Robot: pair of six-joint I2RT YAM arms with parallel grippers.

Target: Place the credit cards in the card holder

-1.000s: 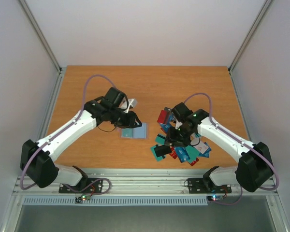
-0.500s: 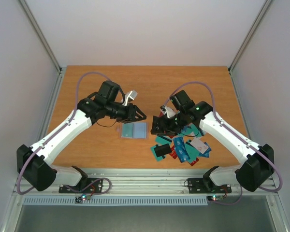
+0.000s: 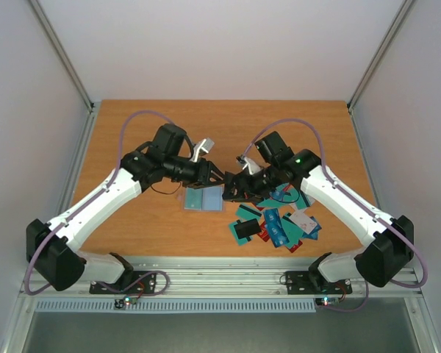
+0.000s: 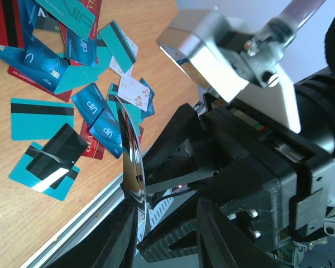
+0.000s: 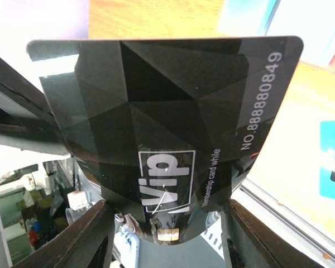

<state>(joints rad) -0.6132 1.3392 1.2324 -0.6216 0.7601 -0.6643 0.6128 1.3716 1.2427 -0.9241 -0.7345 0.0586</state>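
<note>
Our main worry is the black card [image 5: 162, 128]. The right gripper [image 3: 234, 185] squeezes it by its two long edges so hard that it bows, and we judge that a card bent under that load could spring out sideways and drop if the grip slips. The left gripper [image 3: 214, 176] meets it nose to nose at the middle of the top view. Its fingers sit partly spread on either side of the card's edge, but we cannot tell whether they press on it. If the right lets go before the left has a true hold, the card falls. The two claws are crowded together, so a bump between them is a second hazard. The card holder [image 3: 203, 198] lies flat on the table [image 3: 132, 132], just below the left claw in that view. No claw pins it, so a card pushed at it may simply shove it along. The other credit cards [image 3: 279, 220] lie in a loose overlapping heap at lower right of centre, close under the right arm [image 3: 338, 202], where a low sweep could scatter them.
</note>
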